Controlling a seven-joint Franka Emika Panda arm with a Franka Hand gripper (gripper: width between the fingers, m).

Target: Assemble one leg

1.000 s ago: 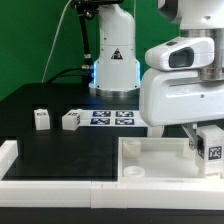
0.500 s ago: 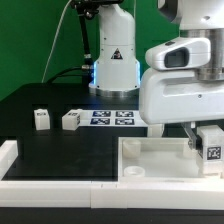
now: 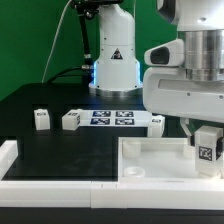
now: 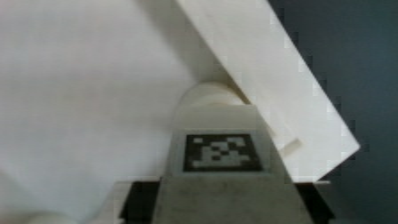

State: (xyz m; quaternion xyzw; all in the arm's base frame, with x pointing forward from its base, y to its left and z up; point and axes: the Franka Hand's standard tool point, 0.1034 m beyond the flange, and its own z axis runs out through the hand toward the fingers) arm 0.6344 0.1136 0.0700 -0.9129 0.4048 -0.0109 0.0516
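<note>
The black surface point(image 3: 40, 150) carries all the parts. The white arm point(image 3: 185, 90) fills the exterior view's right and reaches down over the tray-shaped part point(image 3: 160, 185), a large white piece with a raised rim lying at the front.

The marker board point(image 3: 112, 117) lies flat behind the tray-shaped part. Two loose legs point(image 3: 41, 119) point(image 3: 70, 120) stand just beside the marker board on the exterior view's left, well apart from the arm. A third tagged piece point(image 3: 157, 122), partly hidden by the arm, is probably another of them.

The leg point(image 3: 207, 152) is held upright at the tray-shaped part's near corner on the exterior view's right, with its tag facing the camera. The gripper point(image 3: 205, 135) is clamped on the leg, one finger on each side, as the wrist view confirms. There the leg point(image 4: 221, 150) stands close against the angled rim wall.

Step in hand, by judgement: seating the leg at its corner mount. Whether its lower end touches the mount cannot be told. The next move calls for keeping the leg vertical, aligning it with the mount, then lowering or turning it home without letting go.
</note>
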